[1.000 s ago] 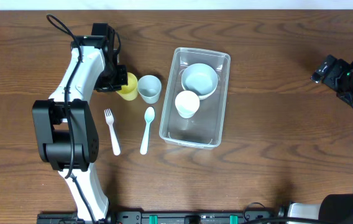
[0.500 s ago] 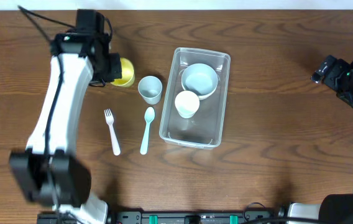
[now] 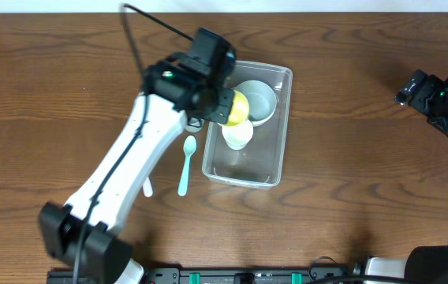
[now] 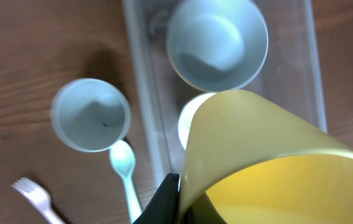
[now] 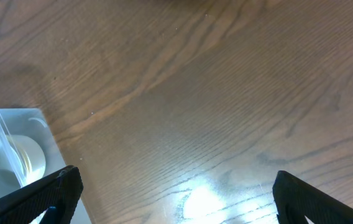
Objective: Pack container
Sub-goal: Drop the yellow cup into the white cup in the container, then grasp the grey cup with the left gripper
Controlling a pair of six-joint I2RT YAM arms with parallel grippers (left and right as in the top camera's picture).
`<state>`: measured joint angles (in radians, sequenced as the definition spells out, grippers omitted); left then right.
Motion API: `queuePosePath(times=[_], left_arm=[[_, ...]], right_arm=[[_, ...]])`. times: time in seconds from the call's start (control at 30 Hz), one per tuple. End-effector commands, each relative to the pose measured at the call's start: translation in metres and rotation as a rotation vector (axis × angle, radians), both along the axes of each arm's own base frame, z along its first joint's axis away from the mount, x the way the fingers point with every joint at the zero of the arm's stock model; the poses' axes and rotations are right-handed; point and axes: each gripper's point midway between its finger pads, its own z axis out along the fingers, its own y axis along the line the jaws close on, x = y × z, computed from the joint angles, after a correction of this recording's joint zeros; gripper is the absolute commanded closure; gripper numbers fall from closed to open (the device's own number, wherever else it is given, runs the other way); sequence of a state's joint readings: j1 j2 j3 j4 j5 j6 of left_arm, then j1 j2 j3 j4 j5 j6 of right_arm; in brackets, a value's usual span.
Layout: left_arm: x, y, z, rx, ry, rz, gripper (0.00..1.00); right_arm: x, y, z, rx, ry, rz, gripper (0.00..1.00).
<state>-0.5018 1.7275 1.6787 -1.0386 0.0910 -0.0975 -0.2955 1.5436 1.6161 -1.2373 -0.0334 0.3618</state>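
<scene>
The clear rectangular container (image 3: 283, 126) stands mid-table, also in the left wrist view (image 4: 140, 93). Inside it are a pale blue bowl (image 3: 257, 101) (image 4: 217, 42) and a white cup (image 3: 237, 136) (image 4: 189, 121). My left gripper (image 3: 222, 106) is shut on a yellow cup (image 3: 237, 110) (image 4: 270, 162) and holds it above the container, over the white cup. A pale blue cup (image 4: 91, 114) stands left of the container, hidden under the arm overhead. A mint spoon (image 3: 185, 164) (image 4: 125, 171) and a white fork (image 4: 35, 196) lie left of the container. My right gripper (image 5: 173, 196) is open and empty at the far right.
The right arm (image 3: 441, 99) rests at the table's right edge, far from the container. The left arm (image 3: 137, 158) crosses over the fork and the pale blue cup. Bare wood lies between the container and the right arm.
My left gripper has carried the yellow cup from left of the pale blue cup rightwards to above the container. The right arm has not moved.
</scene>
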Motion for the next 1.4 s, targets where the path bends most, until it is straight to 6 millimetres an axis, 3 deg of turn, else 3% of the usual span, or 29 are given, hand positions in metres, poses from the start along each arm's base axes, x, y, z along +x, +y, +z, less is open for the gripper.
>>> queuePosePath(times=[0.0, 0.2, 0.33, 0.37, 0.4, 0.43, 0.57, 0.73, 0.93, 1.0, 1.2, 1.37], left_arm=[[0.000, -0.009, -0.035, 0.054, 0.071, -0.033, 0.94], [0.005, -0.005, -0.085, 0.155, 0.159, -0.021, 0.94], [0.010, -0.002, -0.098, 0.190, 0.167, -0.010, 0.94], [0.011, -0.002, -0.098, 0.190, 0.165, -0.010, 0.90], [0.012, -0.001, -0.098, 0.189, 0.164, -0.007, 0.83], [0.012, -0.002, -0.098, 0.187, 0.162, -0.006, 0.67], [0.016, -0.001, -0.093, 0.182, 0.148, -0.001, 0.50], [0.018, -0.001, -0.057, 0.148, 0.084, 0.005, 0.42], [0.021, 0.031, -0.001, 0.145, -0.052, 0.115, 0.35], [0.017, 0.042, 0.007, 0.145, -0.051, 0.136, 0.35], [0.018, 0.088, -0.007, 0.190, 0.017, 0.236, 0.39], [0.035, 0.112, -0.046, 0.214, 0.074, 0.301, 0.39]], right_arm=[[-0.001, -0.001, -0.001, -0.003, 0.005, 0.006, 0.01], [-0.001, -0.001, -0.001, -0.003, 0.005, 0.006, 0.01], [-0.001, -0.001, -0.001, -0.003, 0.004, 0.006, 0.01], [-0.001, -0.001, -0.001, -0.003, 0.005, 0.006, 0.01], [-0.001, -0.001, -0.001, -0.003, 0.005, 0.006, 0.01], [-0.001, -0.001, -0.001, -0.003, 0.005, 0.006, 0.01], [-0.001, -0.001, -0.001, -0.003, 0.004, 0.006, 0.01], [-0.001, -0.001, -0.001, -0.003, 0.004, 0.006, 0.01], [-0.001, -0.001, -0.001, -0.003, 0.005, 0.006, 0.01], [-0.001, -0.001, -0.001, -0.003, 0.005, 0.006, 0.01], [-0.001, -0.001, -0.001, -0.003, 0.005, 0.006, 0.01], [-0.001, -0.001, -0.001, -0.003, 0.005, 0.006, 0.01]])
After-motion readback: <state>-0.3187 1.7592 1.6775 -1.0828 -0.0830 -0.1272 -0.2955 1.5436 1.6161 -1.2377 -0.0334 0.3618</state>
